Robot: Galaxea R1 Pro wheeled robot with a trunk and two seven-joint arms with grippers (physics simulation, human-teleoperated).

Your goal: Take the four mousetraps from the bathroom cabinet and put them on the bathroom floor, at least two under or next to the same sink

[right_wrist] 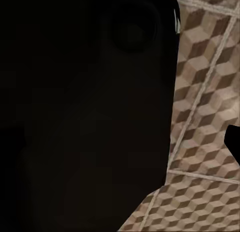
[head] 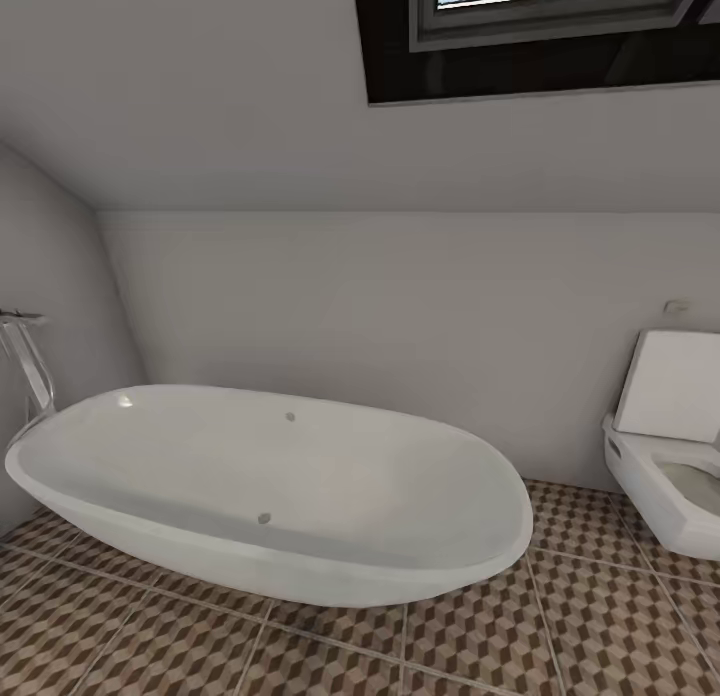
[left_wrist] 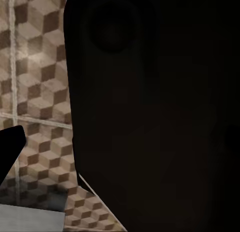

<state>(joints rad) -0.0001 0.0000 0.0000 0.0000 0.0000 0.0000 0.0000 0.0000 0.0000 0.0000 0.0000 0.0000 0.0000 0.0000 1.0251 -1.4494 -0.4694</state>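
The bathroom floor (head: pixel 600 626), tiled in a brown, beige and white cube pattern, runs across the bottom of the head view. The mousetraps, the cabinet and the bathroom sink are out of view. In the left wrist view a large dark body blocks most of the picture, with the bathroom floor (left_wrist: pixel 40 67) beside it and one black fingertip (left_wrist: pixel 7 152) at the edge. The right wrist view is much the same: a dark mass, the bathroom floor (right_wrist: pixel 205 92), and a sliver of a black fingertip (right_wrist: pixel 234 142). Nothing shows between the fingers.
An oval white bathtub (head: pixel 270 496) stands on the tiles straight ahead, with a chrome floor tap (head: pixel 25 361) at its left end. A white toilet (head: pixel 670 456) sits at the right against the grey wall. A dark-framed skylight (head: pixel 540 26) is overhead.
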